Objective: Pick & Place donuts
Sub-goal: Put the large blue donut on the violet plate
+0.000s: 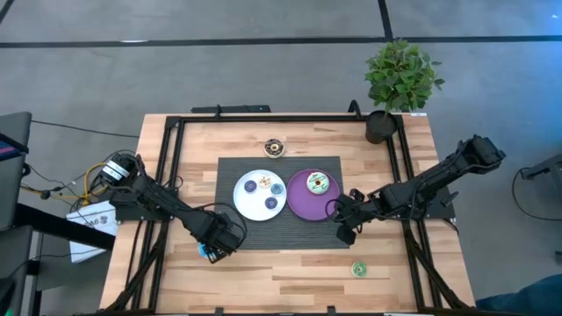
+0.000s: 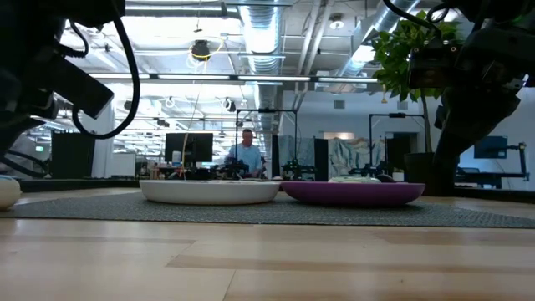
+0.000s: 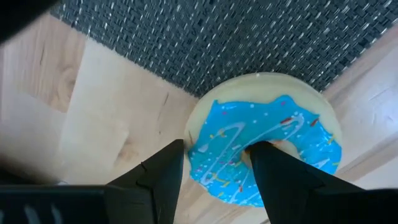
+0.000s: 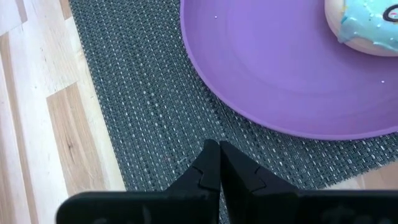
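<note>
My left gripper (image 3: 214, 171) straddles one side of the blue-iced donut (image 3: 267, 149) lying on bare wood just off the mat's (image 3: 249, 43) corner, one finger through its hole, so the thin grip may let it swing or slip when lifted, while my right gripper (image 4: 219, 163) waits closed beside the purple plate (image 4: 273, 74).

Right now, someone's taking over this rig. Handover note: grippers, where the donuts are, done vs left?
Left gripper: not yet closed on the blue-iced donut, one finger through its hole, at the mat's near-left corner on the table.
Right gripper: shut, empty, over the mat just off the purple plate.
Done: four donuts on the white plate, one on the purple plate.
Left: the blue-iced donut still needs placing; a brown donut sits behind the mat and a green donut on the table's near right, both loose.
</note>
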Controlling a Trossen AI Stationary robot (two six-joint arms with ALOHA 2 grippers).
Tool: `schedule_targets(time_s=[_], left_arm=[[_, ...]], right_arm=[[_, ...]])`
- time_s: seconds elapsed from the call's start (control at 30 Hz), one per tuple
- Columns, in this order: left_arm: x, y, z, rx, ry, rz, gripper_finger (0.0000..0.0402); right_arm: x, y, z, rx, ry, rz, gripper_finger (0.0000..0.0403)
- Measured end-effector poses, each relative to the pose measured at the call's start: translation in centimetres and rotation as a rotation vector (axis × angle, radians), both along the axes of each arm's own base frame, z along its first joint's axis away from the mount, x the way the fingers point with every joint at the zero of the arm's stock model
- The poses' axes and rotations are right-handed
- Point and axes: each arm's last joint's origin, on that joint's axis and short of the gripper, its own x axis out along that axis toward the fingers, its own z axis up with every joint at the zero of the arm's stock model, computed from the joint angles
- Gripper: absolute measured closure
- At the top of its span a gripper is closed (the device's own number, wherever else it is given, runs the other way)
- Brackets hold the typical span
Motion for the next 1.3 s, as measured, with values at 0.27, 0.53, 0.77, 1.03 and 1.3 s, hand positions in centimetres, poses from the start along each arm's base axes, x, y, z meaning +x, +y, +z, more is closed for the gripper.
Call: schedule_targets(time_s=[0.27, 0.53, 0.77, 1.03, 1.3], left_arm=[[0.1, 0.0, -0.3, 0.030, -0.019, -0.012, 0.0220], [-0.5, 0.2, -2.0, -0.037, -0.014, 0.046, 0.0220], [-0.4, 0.2, -2.0, -0.031, -0.030, 0.052, 0.0220], [-0.4, 0.2, -2.0, -0.030, -0.031, 0.055, 0.0220], [-0.4, 0.2, -2.0, -0.034, -0.028, 0.060, 0.0222]], right_arm=[[0.1, -0.3, 0.0, 0.000, 0.000, -0.012, 0.0402], [0.2, -0.4, 0.0, 0.000, 0.000, -0.019, 0.0402], [0.2, -0.4, 0.0, 0.000, 0.000, -0.019, 0.0402], [0.2, -0.4, 0.0, 0.000, 0.000, -0.018, 0.0402], [0.2, -0.4, 0.0, 0.001, 0.000, -0.018, 0.0402]])
